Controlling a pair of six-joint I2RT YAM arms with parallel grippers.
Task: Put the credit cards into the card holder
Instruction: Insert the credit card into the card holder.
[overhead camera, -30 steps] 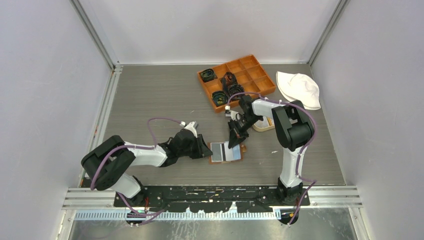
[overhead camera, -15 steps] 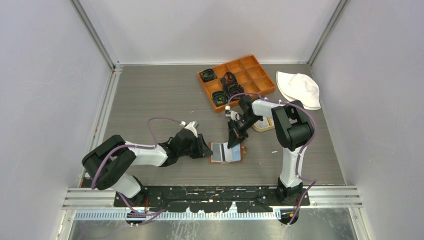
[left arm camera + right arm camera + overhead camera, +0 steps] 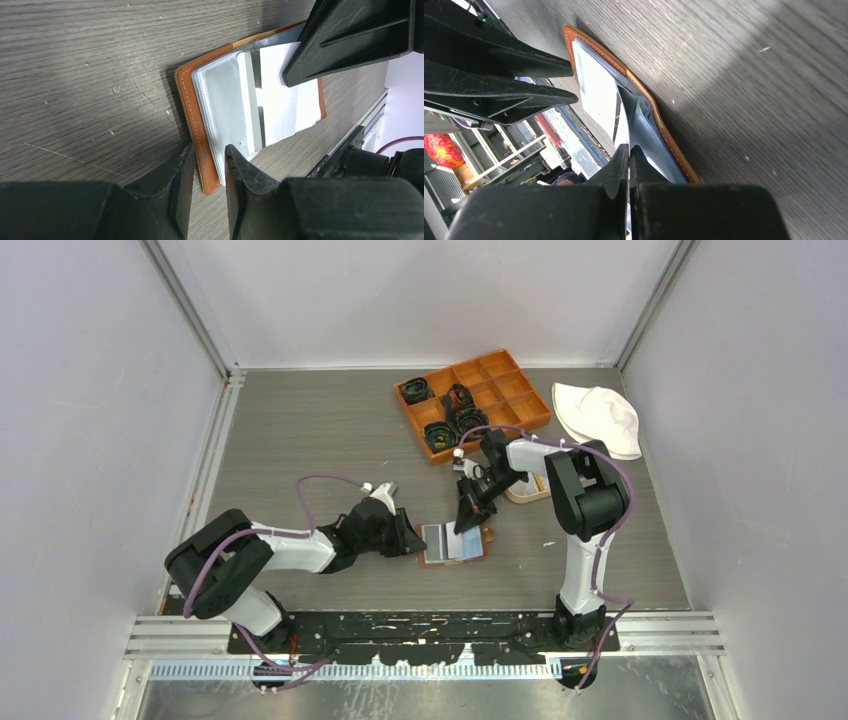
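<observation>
Though the right claw [image 3: 629, 149] clamping a pale plastic credit card [image 3: 287, 107] barely moved, the left claw [image 3: 207, 155] sits part open at the brown leather card holder [image 3: 191, 115], so insertion looks unfinished.

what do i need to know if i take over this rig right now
Left gripper: part open at the card holder's edge; the holder lies open.
Right gripper: shut on a pale card, tip at the holder's clear sleeves.
Done: holder open, card brought to it.
Left: slide the card fully in; can't tell if it has entered a sleeve yet.
</observation>
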